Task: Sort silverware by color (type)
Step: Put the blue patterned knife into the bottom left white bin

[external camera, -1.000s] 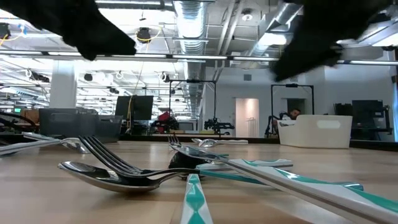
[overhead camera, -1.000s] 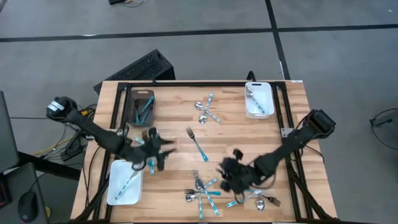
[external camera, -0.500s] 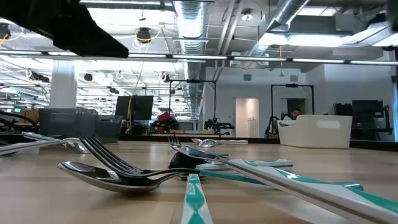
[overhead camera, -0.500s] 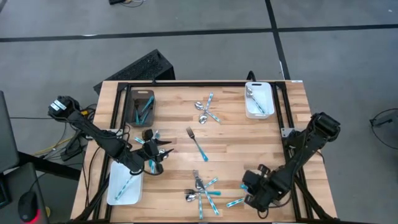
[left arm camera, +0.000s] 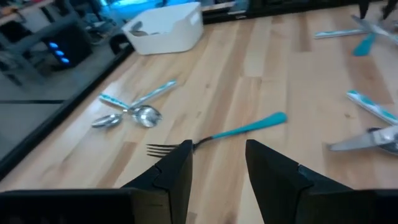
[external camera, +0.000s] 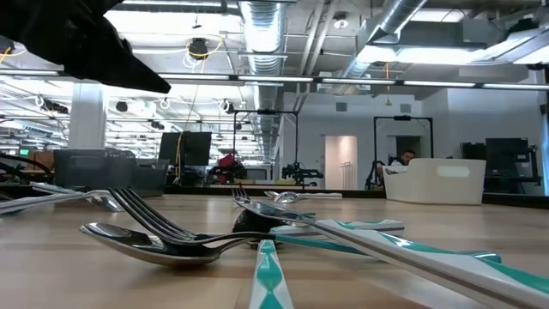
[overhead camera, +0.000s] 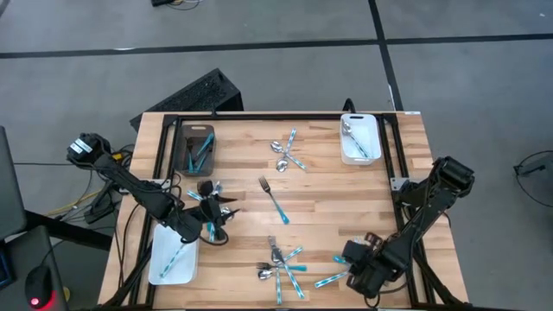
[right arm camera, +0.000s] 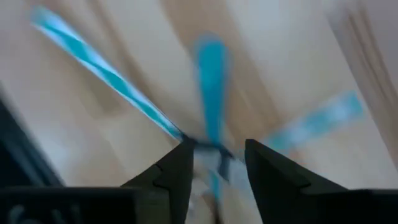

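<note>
Lying nearest at the table's front edge, a pile of silverware (overhead camera: 281,263) is seen beside the right gripper (overhead camera: 361,275), held low with jaws parted and empty. Farther back, the left gripper (overhead camera: 216,212) is open near a lone fork (overhead camera: 273,199), with a white tray (overhead camera: 359,138) beyond.

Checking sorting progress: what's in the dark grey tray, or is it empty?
Not empty: the dark grey tray holds a few teal-handled pieces; their type cannot be told.

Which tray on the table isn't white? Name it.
The dark grey tray at the table's far left, holding teal-handled pieces; the other two trays are white.
</note>
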Controlling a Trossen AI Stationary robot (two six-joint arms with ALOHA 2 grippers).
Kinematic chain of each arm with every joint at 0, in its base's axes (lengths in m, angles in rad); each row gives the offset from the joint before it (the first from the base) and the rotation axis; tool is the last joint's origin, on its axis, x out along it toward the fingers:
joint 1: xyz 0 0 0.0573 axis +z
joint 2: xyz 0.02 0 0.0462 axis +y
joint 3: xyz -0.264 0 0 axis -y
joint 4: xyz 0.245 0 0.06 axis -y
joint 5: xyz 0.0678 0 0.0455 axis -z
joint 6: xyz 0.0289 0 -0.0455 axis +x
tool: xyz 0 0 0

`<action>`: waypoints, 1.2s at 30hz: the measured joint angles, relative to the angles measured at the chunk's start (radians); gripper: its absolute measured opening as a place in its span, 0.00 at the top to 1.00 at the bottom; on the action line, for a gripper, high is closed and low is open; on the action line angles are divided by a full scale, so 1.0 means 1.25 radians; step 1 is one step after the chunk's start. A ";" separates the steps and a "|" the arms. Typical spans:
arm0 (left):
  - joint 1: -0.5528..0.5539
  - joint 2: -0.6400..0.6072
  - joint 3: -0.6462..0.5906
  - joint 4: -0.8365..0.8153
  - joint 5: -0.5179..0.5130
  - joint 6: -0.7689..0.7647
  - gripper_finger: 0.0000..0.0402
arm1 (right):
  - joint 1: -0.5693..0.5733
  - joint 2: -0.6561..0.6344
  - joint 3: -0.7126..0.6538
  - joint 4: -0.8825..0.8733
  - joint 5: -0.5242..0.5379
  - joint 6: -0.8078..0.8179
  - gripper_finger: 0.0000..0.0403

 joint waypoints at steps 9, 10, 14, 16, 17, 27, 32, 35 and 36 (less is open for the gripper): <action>0.000 -0.002 0.000 -0.024 -0.041 -0.032 0.66 | 0.000 0.000 0.000 -0.030 -0.047 0.022 0.53; 0.000 -0.002 0.000 -0.026 -0.040 -0.045 0.66 | 0.000 0.000 0.000 -0.029 -0.045 -0.004 0.54; 0.000 -0.002 0.000 -0.063 -0.059 -0.112 0.66 | -0.029 0.000 0.000 -0.041 0.140 -0.224 0.55; 0.009 -0.001 -0.005 -0.086 -0.108 -0.123 0.66 | -0.088 0.000 0.000 -0.030 0.333 -0.380 0.55; 0.024 -0.001 -0.012 -0.087 -0.133 -0.120 0.66 | -0.135 0.000 0.000 -0.010 0.415 -0.448 0.55; 0.312 -0.022 -0.022 -0.090 0.023 -0.006 0.66 | -0.686 -0.004 -0.004 0.415 0.224 -0.972 0.55; 0.410 -0.049 -0.016 -0.096 0.108 0.026 0.66 | -0.810 -0.003 -0.004 0.496 0.061 -1.070 0.55; 0.437 -0.080 -0.016 -0.123 0.114 0.042 0.66 | -0.840 -0.003 -0.004 0.499 0.044 -1.118 0.55; 0.445 -0.094 -0.016 -0.131 0.113 0.045 0.66 | -0.847 -0.003 -0.004 0.502 0.037 -1.138 0.55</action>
